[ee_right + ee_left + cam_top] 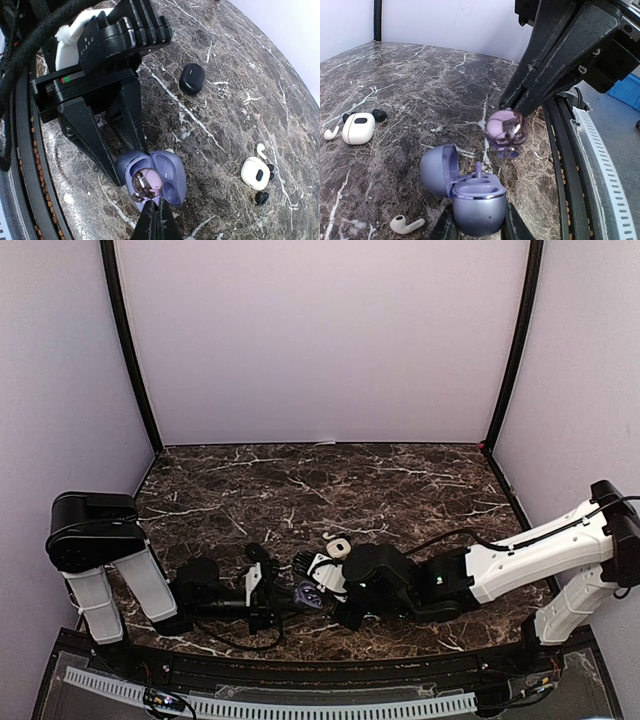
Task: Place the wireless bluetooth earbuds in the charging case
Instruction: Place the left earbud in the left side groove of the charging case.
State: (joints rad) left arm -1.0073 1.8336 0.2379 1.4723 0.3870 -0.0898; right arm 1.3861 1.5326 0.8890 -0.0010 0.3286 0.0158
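The right gripper (512,107) pinched a glossy purple rounded earbud (506,131) just above the open lilac oval charging case (477,200), which the left gripper (479,225) clamped.

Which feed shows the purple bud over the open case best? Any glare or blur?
Left wrist view: sharp, evenly lit; purple earbud in the right claw carries small bright glints above the open purple case. Right wrist view: bud in focus, wide-lens bending at the edges. Top external view: case tiny, dark arms merge with the dark marble table.
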